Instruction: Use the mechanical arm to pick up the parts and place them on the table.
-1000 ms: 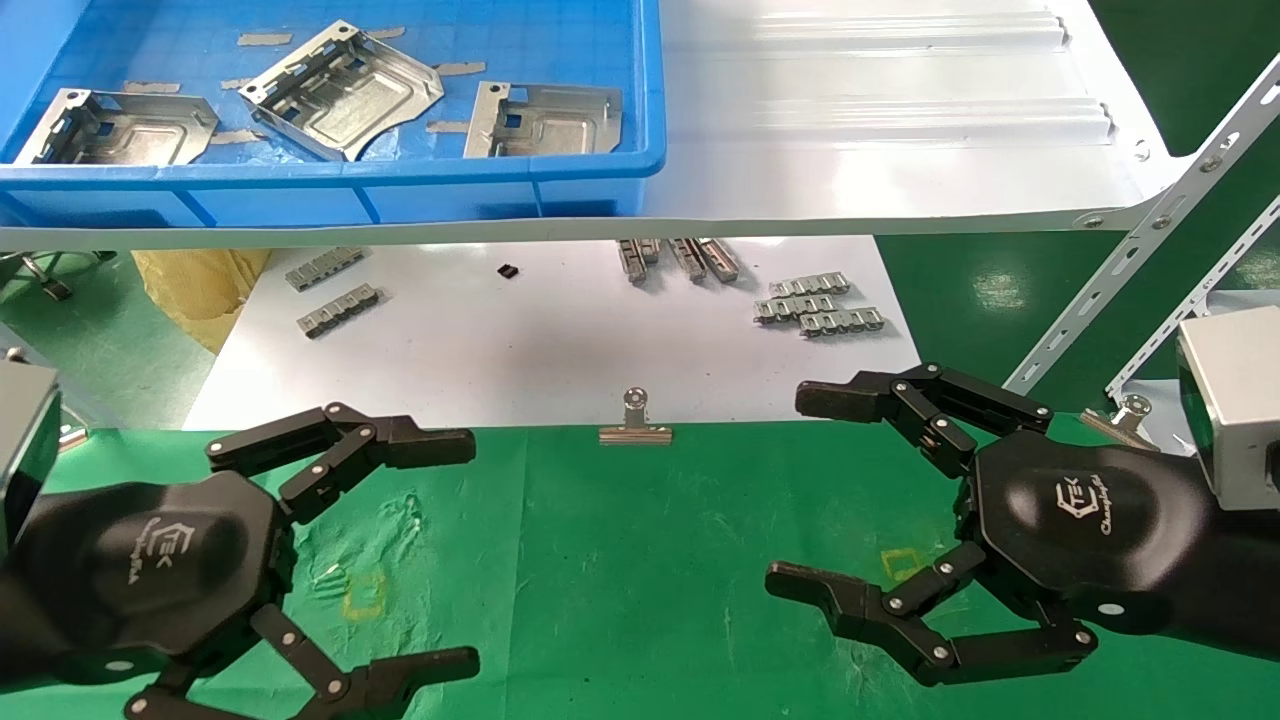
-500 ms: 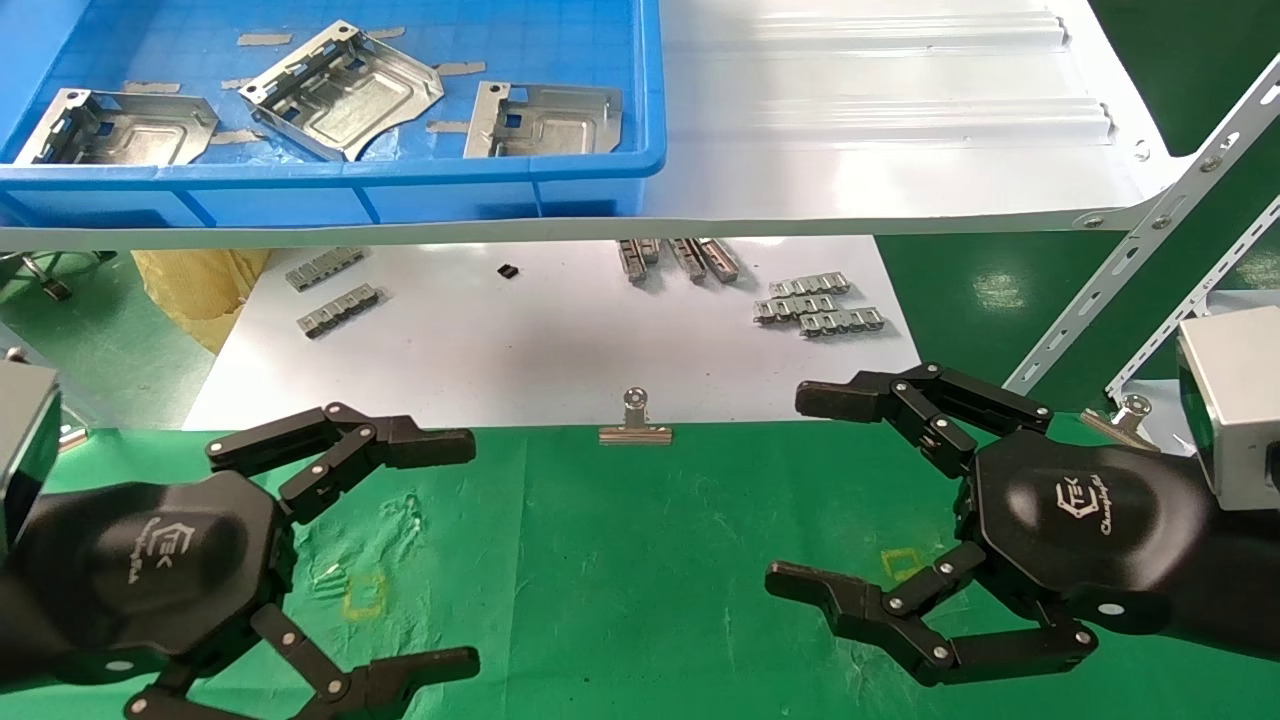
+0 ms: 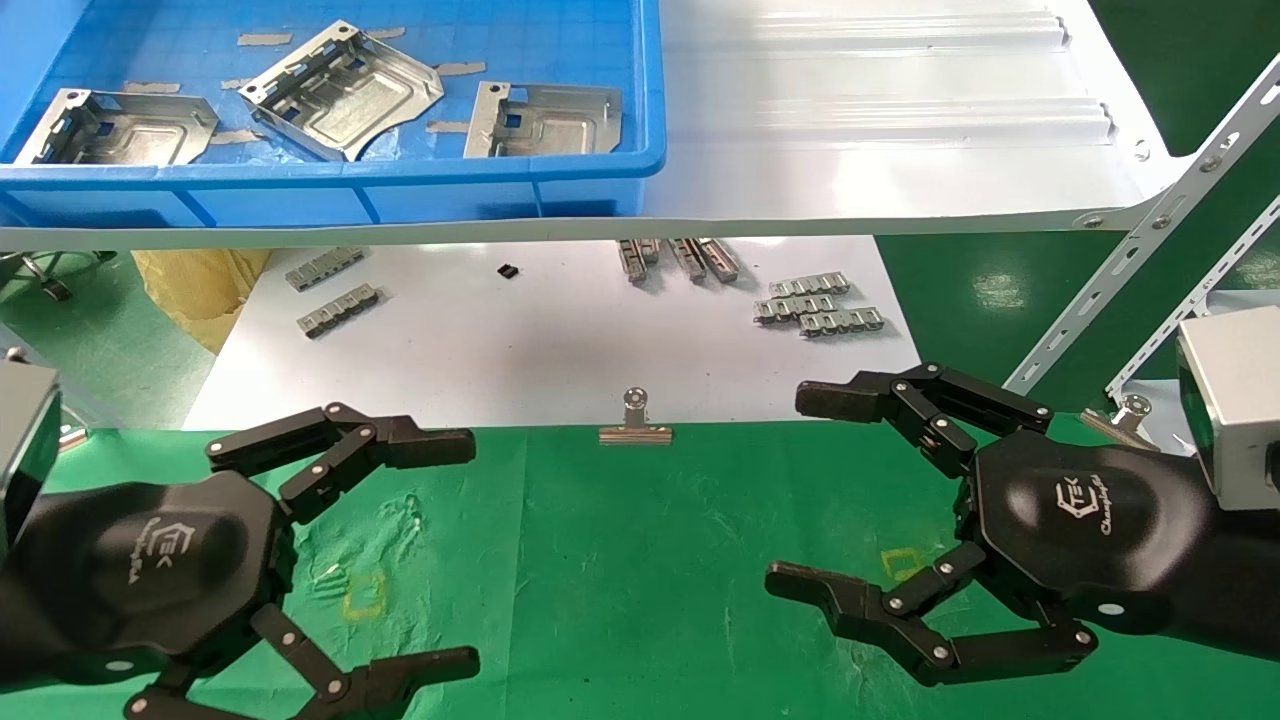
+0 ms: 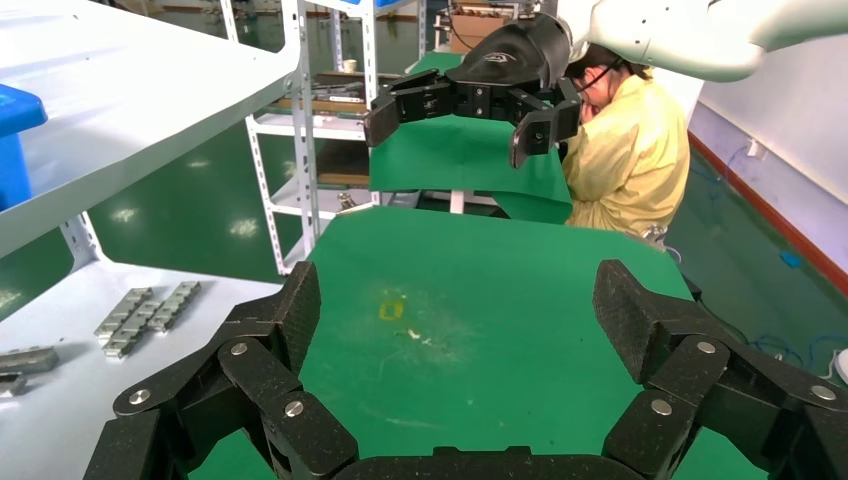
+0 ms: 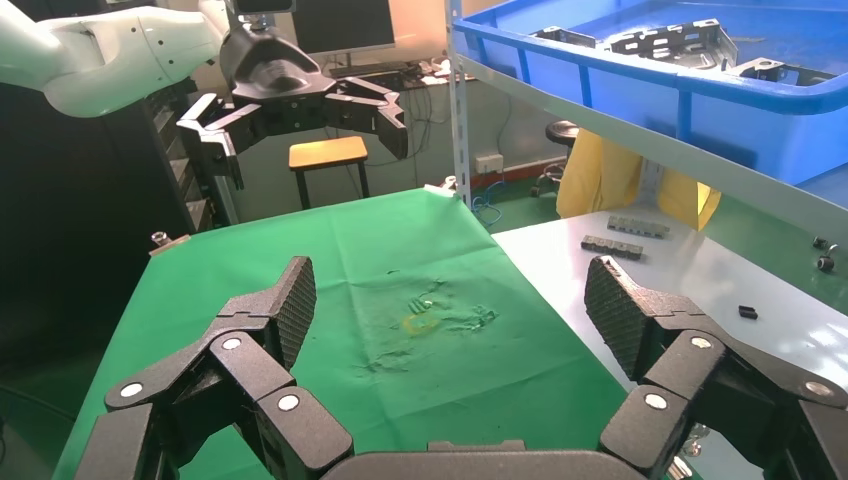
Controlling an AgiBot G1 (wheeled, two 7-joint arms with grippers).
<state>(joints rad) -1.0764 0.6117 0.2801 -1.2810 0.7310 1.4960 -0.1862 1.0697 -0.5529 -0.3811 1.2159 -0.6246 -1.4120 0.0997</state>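
Three silver parts [image 3: 115, 128], [image 3: 340, 90], [image 3: 545, 120] lie in a blue bin [image 3: 400, 190] on the upper shelf, far from both hands. Some of the parts [image 5: 670, 40] also show in the right wrist view. My left gripper [image 3: 462, 552] hovers high over the green table [image 3: 640, 560] at the near left, open and holding nothing. Opposite it at the near right, my right gripper [image 3: 795, 490] is open and holds nothing. Each wrist view shows its own spread fingers [image 4: 300, 310] [image 5: 290, 300] above bare green cloth.
The glossy white shelf [image 3: 880, 150] overhangs a white sheet [image 3: 520, 350] with small grey toothed strips [image 3: 815, 305] [image 3: 335, 290]. A silver binder clip [image 3: 635, 425] sits on the cloth's far edge. Slotted shelf brackets [image 3: 1130, 270] slant at the right. Yellow square marks [image 3: 365, 595] [image 3: 900, 565] dot the cloth.
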